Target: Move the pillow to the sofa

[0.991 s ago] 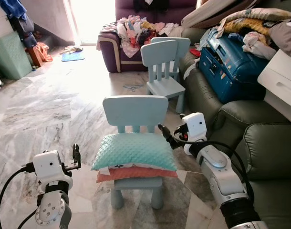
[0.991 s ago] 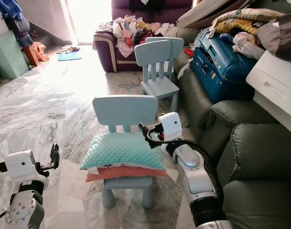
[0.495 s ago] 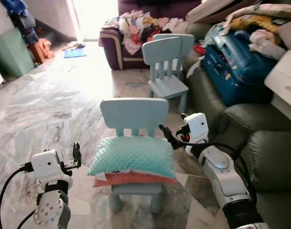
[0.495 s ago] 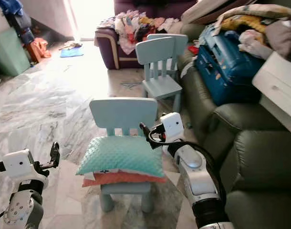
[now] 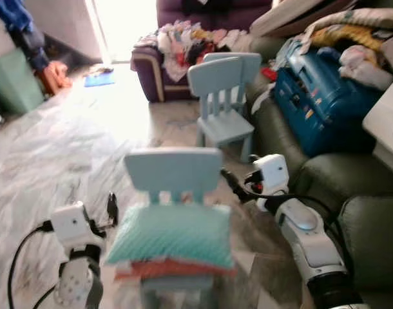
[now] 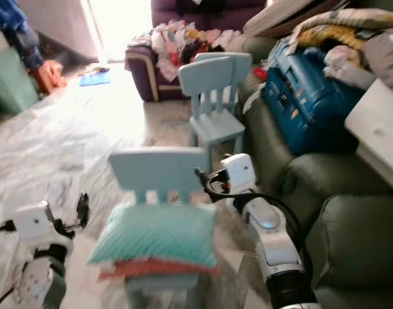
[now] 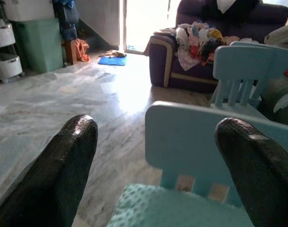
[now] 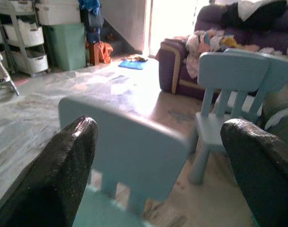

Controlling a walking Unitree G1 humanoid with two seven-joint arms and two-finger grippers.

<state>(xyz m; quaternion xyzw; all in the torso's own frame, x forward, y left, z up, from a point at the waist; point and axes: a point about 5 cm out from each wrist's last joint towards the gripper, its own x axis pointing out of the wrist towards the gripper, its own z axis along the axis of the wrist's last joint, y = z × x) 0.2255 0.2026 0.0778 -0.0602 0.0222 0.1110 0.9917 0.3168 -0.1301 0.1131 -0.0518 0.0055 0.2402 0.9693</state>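
The teal pillow (image 5: 172, 235) is lying on a coral cushion (image 5: 164, 268) atop the small blue chair (image 5: 174, 170), its long axis running side to side between your arms. You are flanking it: the left gripper (image 5: 111, 207) is hovering just beside its left end, the right gripper (image 5: 230, 183) near its right rear corner, seemingly the closer. Both are gaping wide and holding nothing. The left wrist view is showing pillow fabric between the fingers (image 7: 68, 161); the right wrist view mostly the chair back. The green sofa (image 5: 351, 193) is lying to your right.
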